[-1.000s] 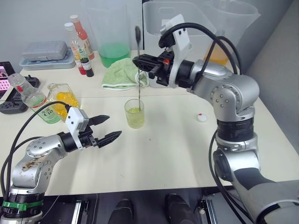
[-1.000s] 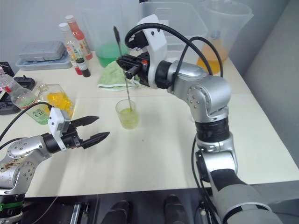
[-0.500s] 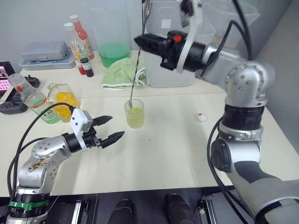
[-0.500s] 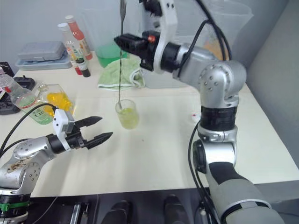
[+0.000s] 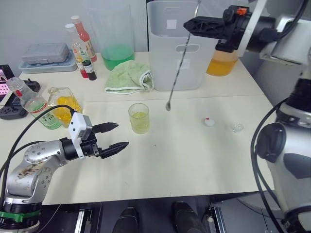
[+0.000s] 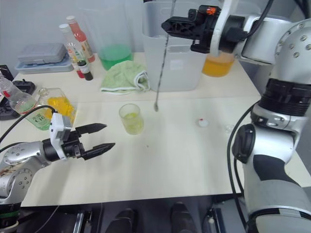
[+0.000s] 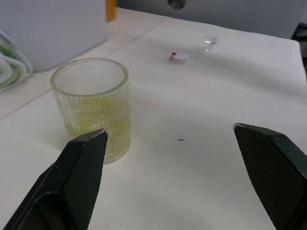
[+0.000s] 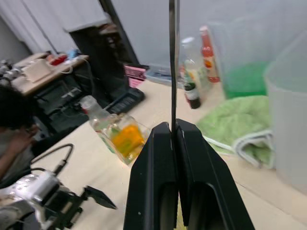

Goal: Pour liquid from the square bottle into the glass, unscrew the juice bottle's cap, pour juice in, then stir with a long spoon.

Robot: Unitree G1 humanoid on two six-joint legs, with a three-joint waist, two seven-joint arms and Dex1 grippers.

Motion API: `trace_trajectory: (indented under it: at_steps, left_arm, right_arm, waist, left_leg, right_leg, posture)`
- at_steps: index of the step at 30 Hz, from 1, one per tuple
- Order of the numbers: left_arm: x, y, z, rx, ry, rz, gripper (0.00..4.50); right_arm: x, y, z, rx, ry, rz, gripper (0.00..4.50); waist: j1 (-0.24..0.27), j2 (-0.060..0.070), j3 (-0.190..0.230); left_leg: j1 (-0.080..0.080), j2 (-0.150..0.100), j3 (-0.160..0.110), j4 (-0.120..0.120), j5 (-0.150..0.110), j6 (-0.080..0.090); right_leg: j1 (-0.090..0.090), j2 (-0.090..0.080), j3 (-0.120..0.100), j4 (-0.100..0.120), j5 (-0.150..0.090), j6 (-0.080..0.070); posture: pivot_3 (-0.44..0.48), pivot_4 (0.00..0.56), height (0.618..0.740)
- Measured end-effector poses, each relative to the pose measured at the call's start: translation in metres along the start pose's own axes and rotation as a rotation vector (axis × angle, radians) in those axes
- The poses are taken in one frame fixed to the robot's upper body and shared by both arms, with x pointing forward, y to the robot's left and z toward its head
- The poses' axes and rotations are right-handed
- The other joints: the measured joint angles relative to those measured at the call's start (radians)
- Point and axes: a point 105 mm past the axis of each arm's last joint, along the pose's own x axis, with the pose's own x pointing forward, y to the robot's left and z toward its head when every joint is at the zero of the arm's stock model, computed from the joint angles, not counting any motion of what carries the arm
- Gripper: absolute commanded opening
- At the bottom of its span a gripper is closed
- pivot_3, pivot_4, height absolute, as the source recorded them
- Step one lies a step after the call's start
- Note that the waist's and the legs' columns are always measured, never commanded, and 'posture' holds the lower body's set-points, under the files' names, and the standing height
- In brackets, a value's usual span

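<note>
The spoon (image 5: pixel 178 70) has come out of the glass (image 5: pixel 139 118): 1 second ago its bowl sat in the green liquid, and now it hangs in the air to the right of the glass, clear of the rim, its stem tilted. The right hand (image 5: pixel 192 23) has swung up and to the right, its 2 fingers clamped tight on the upper stem. So the stirring looks finished and the task is near its end; what remains, I judge, is setting the spoon down.

The glass stands upright near the middle of the tabletop (image 5: pixel 194 155), about two-thirds full of pale green liquid. The left hand (image 5: pixel 116 136) hovers low just left of the glass, fingers spread wide and holding nothing, much as before. The cap (image 5: pixel 209 122) lies on the tabletop well to the right of the glass. The juice bottle (image 5: pixel 32 102) sits tilted at the far left.
</note>
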Motion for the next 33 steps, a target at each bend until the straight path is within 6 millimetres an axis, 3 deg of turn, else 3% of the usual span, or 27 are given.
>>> trace_trajectory:
  at_steps: [2,6,8,16,24,33]
  left_arm:
    - [-0.002,0.000,0.004,0.014,0.018,-0.008,4.44]
    - [-0.002,0.001,0.011,0.037,0.011,-0.015,4.44]
    - [-0.001,-0.001,0.013,0.042,0.003,-0.022,4.44]
    - [-0.005,-0.009,0.003,-0.008,0.029,-0.021,4.44]
    - [-0.010,-0.010,0.006,0.005,0.043,-0.004,4.44]
    - [-0.010,-0.009,0.006,0.007,0.044,0.000,4.44]
  right_arm:
    - [-0.004,-0.009,-0.011,-0.001,0.132,-0.080,0.00]
    - [0.000,-0.021,-0.062,0.099,0.443,-0.084,0.00]
    - [0.006,-0.028,-0.081,0.200,0.510,-0.071,0.00]
    - [0.017,-0.062,-0.137,0.410,0.652,-0.225,0.00]
    - [0.036,-0.065,-0.185,0.410,0.731,-0.230,0.00]
    - [0.048,-0.070,-0.217,0.302,0.793,-0.255,0.00]
  waist:
    - [0.000,0.000,0.000]
    - [-0.003,0.000,0.000]
    - [-0.003,0.000,0.000]
    - [0.000,0.000,0.000]
    - [-0.001,0.000,0.000]
    - [-0.001,0.000,0.000]
  left_leg:
    - [0.001,0.000,0.000,-0.001,0.000,0.000]
    - [0.001,0.000,0.001,-0.001,0.000,0.000]
    - [0.001,0.000,0.001,-0.001,0.000,0.000]
    - [-0.003,0.000,0.001,-0.002,0.000,0.000]
    - [-0.003,0.000,0.001,-0.002,0.000,0.000]
    - [-0.003,0.000,0.001,-0.002,0.001,-0.001]
  right_leg:
    - [0.000,0.000,0.000,0.000,0.000,-0.001]
    - [0.001,0.000,0.000,-0.001,0.000,-0.001]
    - [0.001,0.000,0.000,-0.001,0.000,-0.001]
    - [-0.004,0.000,0.000,0.000,0.000,-0.001]
    - [-0.006,0.000,0.000,0.002,0.000,-0.001]
    - [-0.006,0.000,0.000,0.002,0.000,-0.001]
  posture:
    - [0.000,0.150,0.740]
    - [0.000,0.150,0.740]
    - [0.000,0.150,0.740]
    - [0.000,0.150,0.740]
    - [0.000,0.150,0.740]
    - [0.000,0.150,0.740]
